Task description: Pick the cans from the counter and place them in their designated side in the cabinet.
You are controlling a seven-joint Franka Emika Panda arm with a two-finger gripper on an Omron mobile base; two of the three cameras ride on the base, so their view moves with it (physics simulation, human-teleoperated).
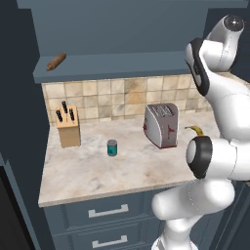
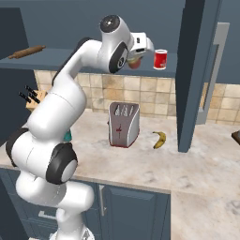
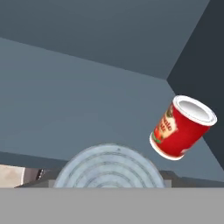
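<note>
Cans split up: one (image 3: 109, 166) sits right at the gripper (image 2: 136, 60), apparently clamped, up at the cabinet shelf (image 2: 56, 58). Red can (image 3: 181, 127) stands just beside; a sideways nudge could topple it. Teal can (image 1: 112, 147) waits on the counter (image 1: 97, 171).

Arm rises from base in a tall S: lower links bulge out over the drawer fronts, upper link climbs steeply, elbow folded at the top. Wrist turns level there, hand reaching sideways at cabinet-shelf height. Gripper (image 2: 136, 61) sits at the end of the white hand; fingers hidden behind hand and wrist, so their spread cannot be read.
</note>
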